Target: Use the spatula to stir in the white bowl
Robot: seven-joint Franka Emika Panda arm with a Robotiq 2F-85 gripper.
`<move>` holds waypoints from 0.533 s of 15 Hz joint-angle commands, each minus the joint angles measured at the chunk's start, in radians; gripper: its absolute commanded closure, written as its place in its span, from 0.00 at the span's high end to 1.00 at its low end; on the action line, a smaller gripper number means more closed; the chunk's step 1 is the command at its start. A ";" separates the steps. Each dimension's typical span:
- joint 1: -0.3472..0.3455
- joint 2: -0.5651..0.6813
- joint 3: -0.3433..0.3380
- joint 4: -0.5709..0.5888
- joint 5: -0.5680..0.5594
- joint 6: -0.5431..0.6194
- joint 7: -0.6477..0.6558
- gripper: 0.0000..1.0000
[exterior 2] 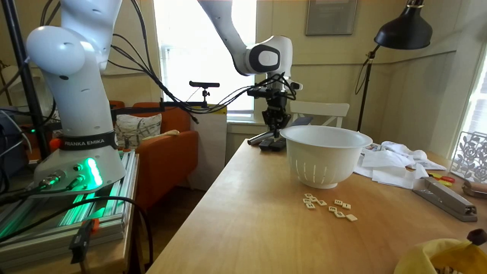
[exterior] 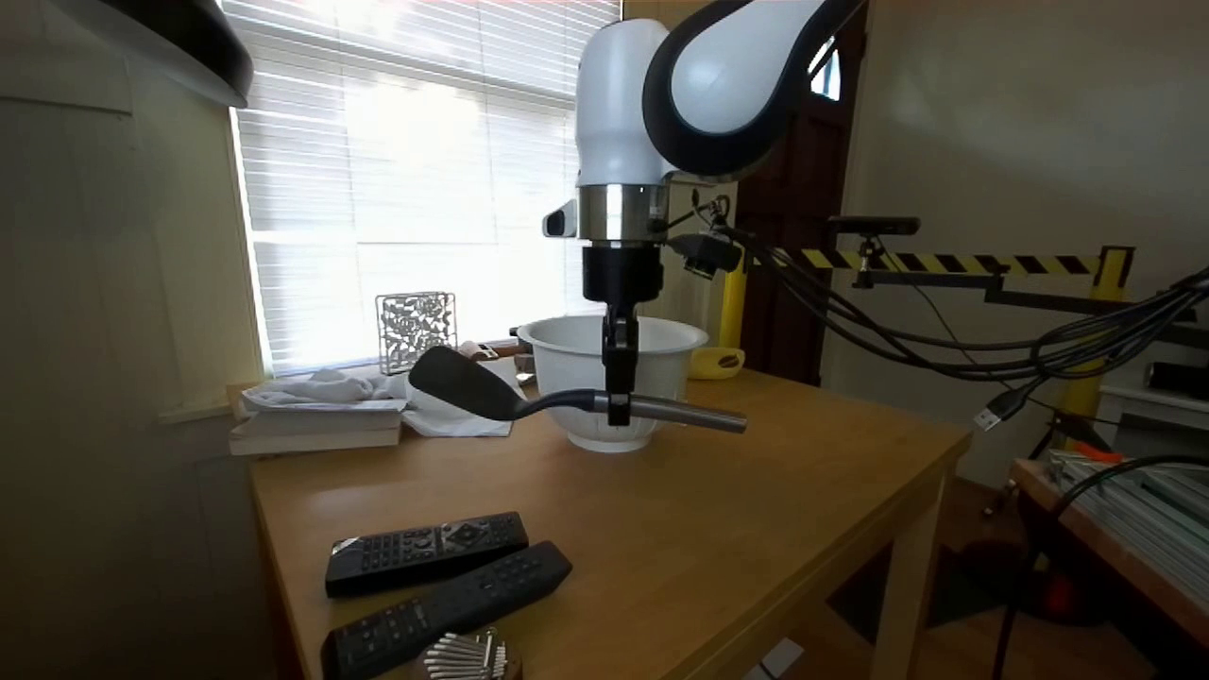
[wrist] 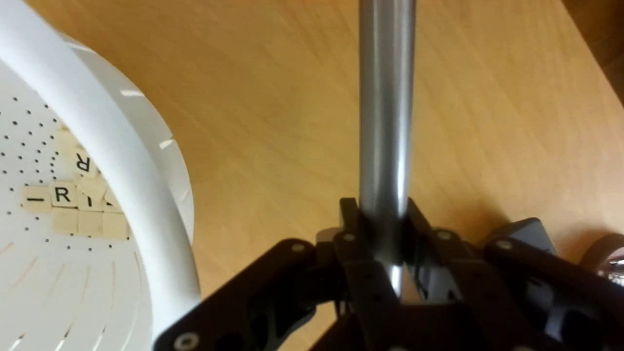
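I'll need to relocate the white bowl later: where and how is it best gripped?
The white bowl is probably best pinched at its flared rim, from above, straddling the edge: it stands upright, mouth uncovered. The gripper must first release the spatula.

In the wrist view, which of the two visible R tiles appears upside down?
The upper R tile in the white bowl: that letter is inverted, while the lower R tile reads upright.

In an exterior view I see my arm (exterior 2: 81, 99) rise from its base (exterior 2: 72, 156), pass out of sight above, and slope back down to the wrist (exterior 2: 284, 57), which hangs vertical. Below it my end effector (exterior: 620, 408) points straight down, its fingers (wrist: 353, 258) pressed close in a two-sided grip.
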 commanded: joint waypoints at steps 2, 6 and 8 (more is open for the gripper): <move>-0.006 0.003 -0.002 -0.011 -0.020 -0.003 0.076 0.06; -0.007 0.008 -0.001 -0.012 -0.021 -0.003 0.083 0.23; -0.006 0.017 0.001 -0.016 -0.015 -0.001 0.090 0.06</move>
